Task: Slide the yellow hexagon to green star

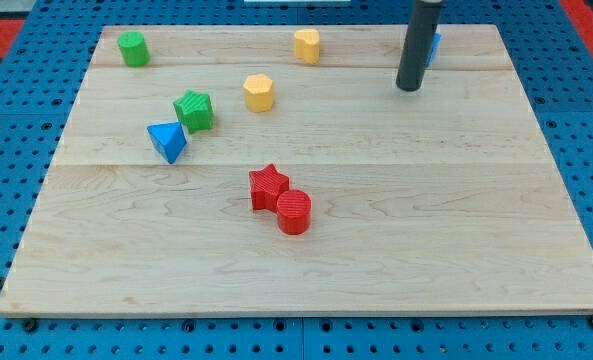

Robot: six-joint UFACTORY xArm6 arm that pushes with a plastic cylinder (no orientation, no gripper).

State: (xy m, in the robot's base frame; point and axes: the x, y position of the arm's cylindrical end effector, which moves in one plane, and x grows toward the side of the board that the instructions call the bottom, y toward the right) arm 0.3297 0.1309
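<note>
The yellow hexagon point(259, 92) sits on the wooden board point(426, 220) left of centre, near the view's top. The green star point(193, 110) lies a short way to its left and slightly lower, apart from it. My tip point(408, 88) is at the view's upper right, far to the right of the yellow hexagon, touching no block that I can see.
A blue triangle point(166, 141) sits just below-left of the green star. A green cylinder point(132, 48) is at the top left, a yellow block point(307, 45) at top centre, a blue block point(434, 45) partly hidden behind the rod. A red star point(268, 186) and red cylinder point(294, 212) touch near the centre.
</note>
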